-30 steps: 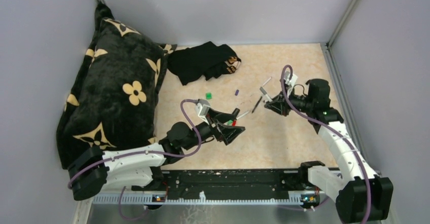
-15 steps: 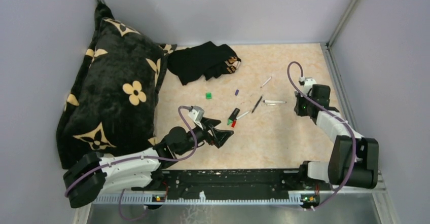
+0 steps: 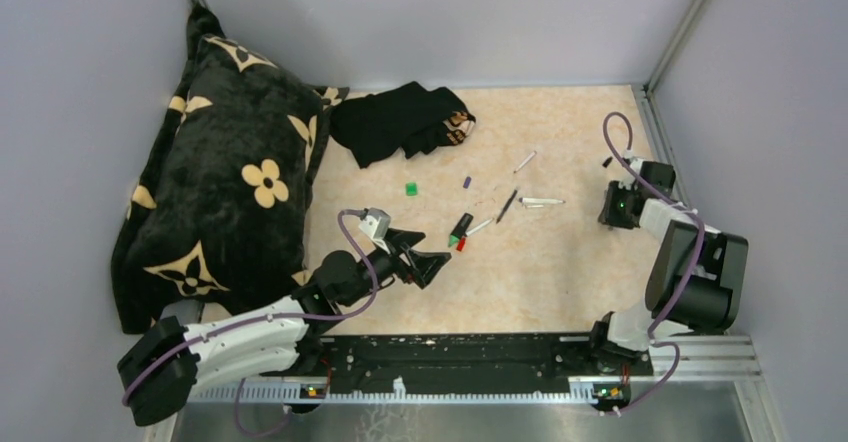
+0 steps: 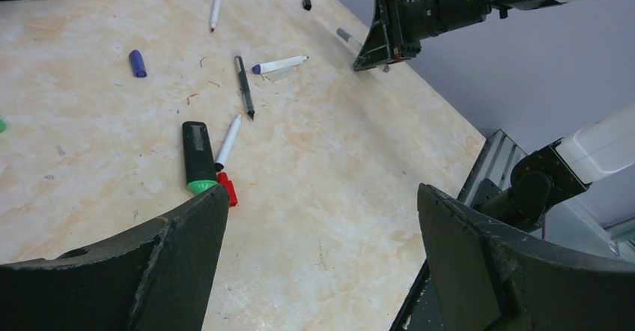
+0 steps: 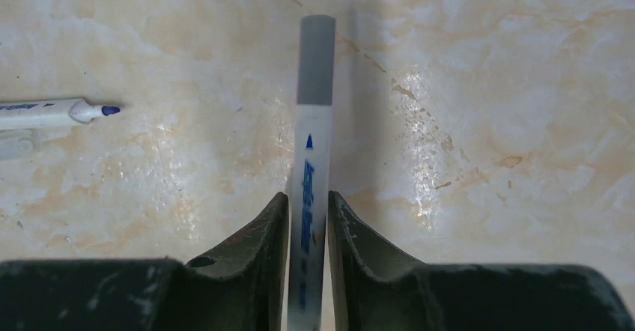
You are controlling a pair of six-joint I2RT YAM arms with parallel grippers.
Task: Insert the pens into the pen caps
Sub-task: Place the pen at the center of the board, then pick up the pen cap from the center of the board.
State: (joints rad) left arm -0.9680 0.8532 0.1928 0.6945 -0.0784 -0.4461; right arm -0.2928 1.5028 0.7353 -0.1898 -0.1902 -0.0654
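While the right jaws start to open around a white pen (image 5: 308,196) with blue lettering and a grey end (image 5: 316,58), its barrel running straight out between the two dark fingers (image 5: 254,263), the left jaws stand wide apart and empty over the near middle of the marbled table (image 4: 359,166). Ahead of the left fingers (image 4: 180,256) lies a short black marker (image 4: 198,157) with a green end. A red cap (image 4: 228,193) is just beside that end, and a thin white pen (image 4: 228,142) slants alongside. Farther out are a dark thin pen (image 4: 244,85), an uncapped blue-tipped pen (image 4: 278,64), a purple cap (image 4: 137,63), a lone pen (image 4: 215,12) and a black cap (image 4: 307,3). A green cap (image 3: 411,189) sits apart to the left, toward a black cloth (image 3: 400,122) and a flowered black pillow (image 3: 230,182). The held pen's rear is lost between the fingers, and from above it cannot be made out at the tip of the right arm (image 3: 690,272). The blue-tipped pen is cut off by the left edge of the right wrist view, and a pale, clear piece beside it is too faint to name. The green cap is only a sliver at the edge of the left wrist view.
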